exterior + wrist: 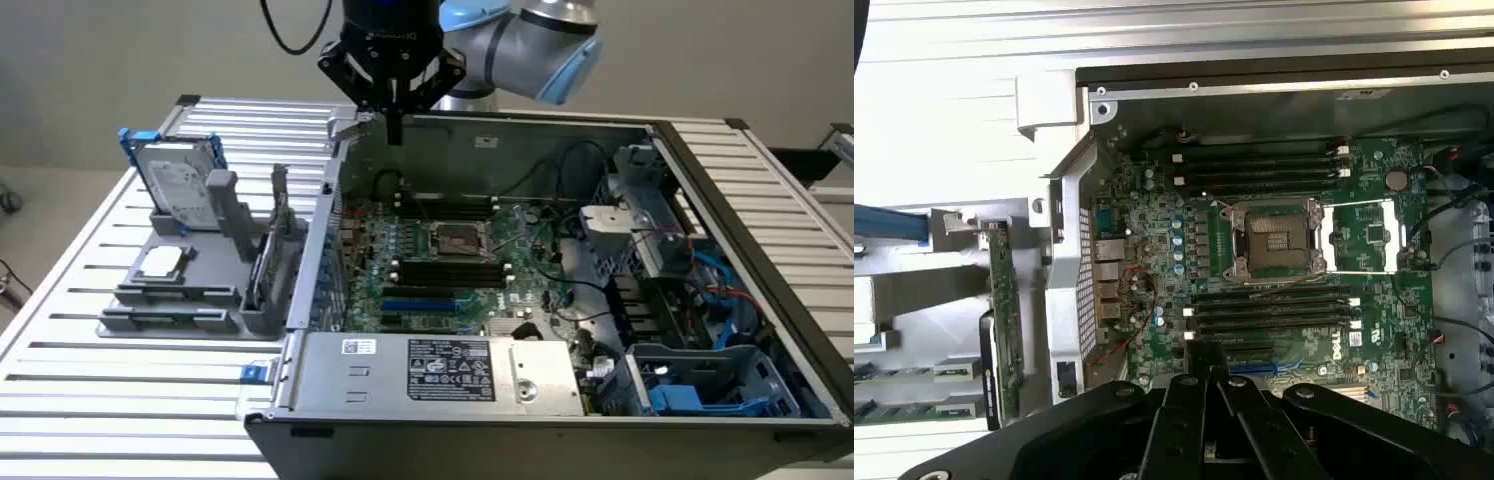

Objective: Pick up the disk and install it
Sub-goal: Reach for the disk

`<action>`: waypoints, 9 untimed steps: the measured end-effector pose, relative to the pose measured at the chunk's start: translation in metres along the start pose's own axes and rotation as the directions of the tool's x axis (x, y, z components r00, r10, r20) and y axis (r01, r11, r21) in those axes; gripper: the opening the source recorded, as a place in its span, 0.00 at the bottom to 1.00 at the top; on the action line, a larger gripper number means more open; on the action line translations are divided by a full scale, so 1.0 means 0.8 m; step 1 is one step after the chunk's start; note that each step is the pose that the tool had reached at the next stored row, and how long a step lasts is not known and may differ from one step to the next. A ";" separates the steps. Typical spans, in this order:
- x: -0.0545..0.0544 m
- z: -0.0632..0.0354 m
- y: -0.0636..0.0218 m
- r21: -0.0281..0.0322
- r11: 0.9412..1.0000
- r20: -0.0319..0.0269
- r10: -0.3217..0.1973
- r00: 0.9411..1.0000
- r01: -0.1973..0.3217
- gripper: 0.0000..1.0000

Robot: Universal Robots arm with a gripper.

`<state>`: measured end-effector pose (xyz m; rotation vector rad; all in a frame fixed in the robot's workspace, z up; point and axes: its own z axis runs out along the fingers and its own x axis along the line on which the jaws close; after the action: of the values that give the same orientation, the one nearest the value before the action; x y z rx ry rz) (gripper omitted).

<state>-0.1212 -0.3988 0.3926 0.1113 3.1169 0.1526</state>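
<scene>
The disk (178,180), a silver-grey drive with a white label in a bright blue carrier, stands upright in a grey holder (174,300) at the exterior view's left, outside the computer case. My gripper (392,128) hangs over the case's back left corner, well away from the disk, with its black fingers shut together and nothing between them. In the wrist view the shut gripper (1207,375) points down at the motherboard (1274,240), and a blue edge of the disk's carrier (889,225) shows beyond the case wall.
The open computer case (320,200) fills the middle of the slatted table, with motherboard (454,260), power supply (441,370), cables and a blue-framed bay (694,395). The holder also carries a small silver chip (162,262) and a thin dark upright card (280,200).
</scene>
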 end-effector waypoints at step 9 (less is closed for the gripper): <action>0.000 0.000 0.000 -0.003 1.000 0.000 0.000 1.000 0.000 0.11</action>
<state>-0.1212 -0.3988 0.3926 0.1113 3.1168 0.1576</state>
